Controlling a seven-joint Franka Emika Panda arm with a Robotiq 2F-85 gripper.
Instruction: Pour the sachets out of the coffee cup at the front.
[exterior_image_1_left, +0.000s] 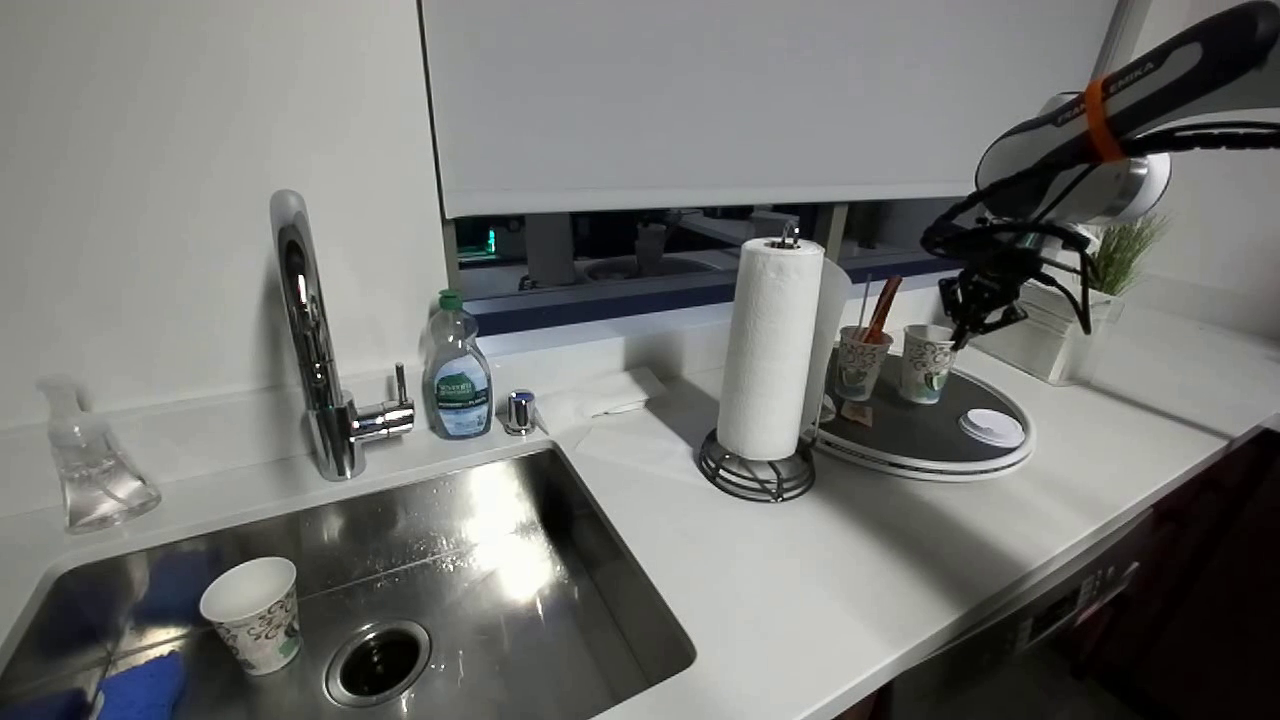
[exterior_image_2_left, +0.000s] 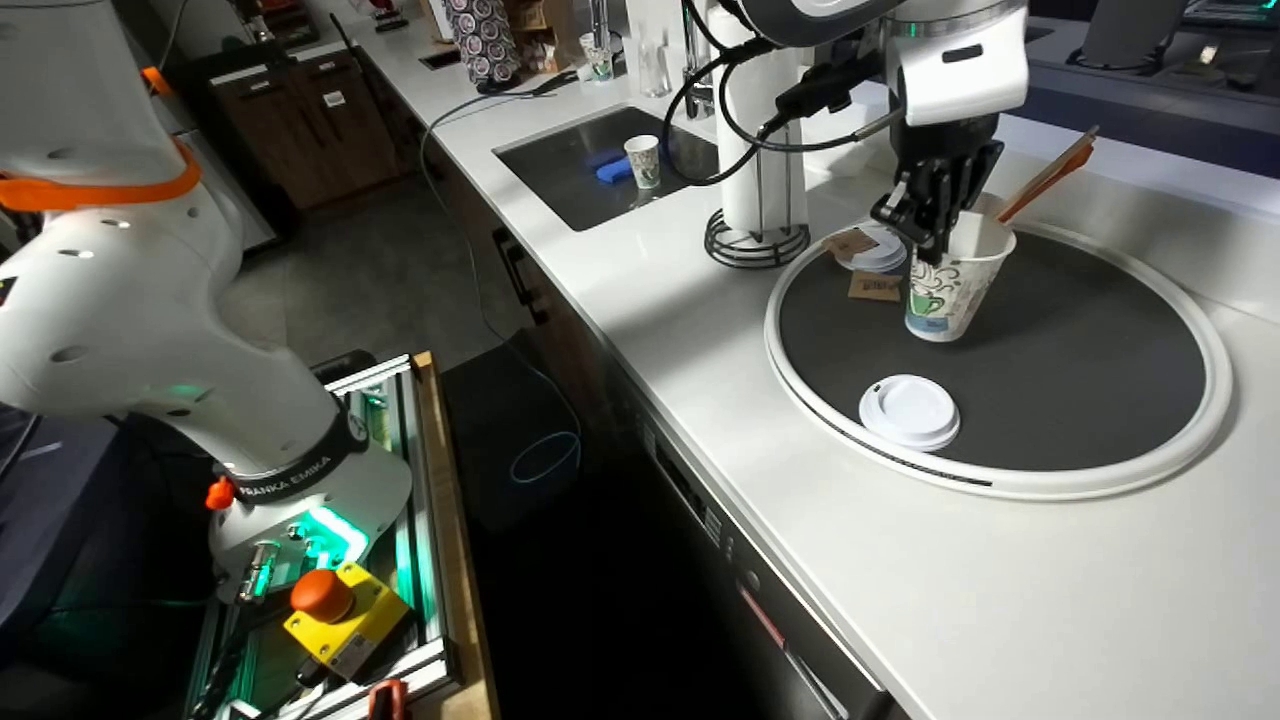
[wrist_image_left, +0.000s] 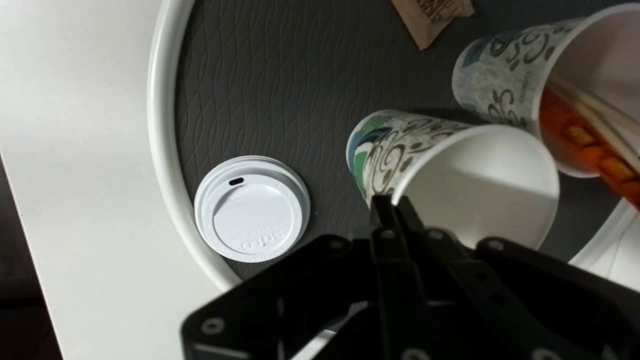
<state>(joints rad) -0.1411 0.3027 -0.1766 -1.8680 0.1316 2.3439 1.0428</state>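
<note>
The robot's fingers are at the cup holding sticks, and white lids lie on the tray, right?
Wrong cup: in the wrist view, the fingers are at the stickless cup; the sticks are in its neighbour. White lids do lie on the tray.

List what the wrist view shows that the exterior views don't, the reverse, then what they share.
Only the wrist view: farther down inside the front cup, bare white where visible; raised lettering on the white lid.
Only the exterior views: the sink, the paper cup in it, the paper towel roll.
Shared: the front cup, fingers at its rim, the lid, a second cup, a brown sachet, the round tray.
</note>
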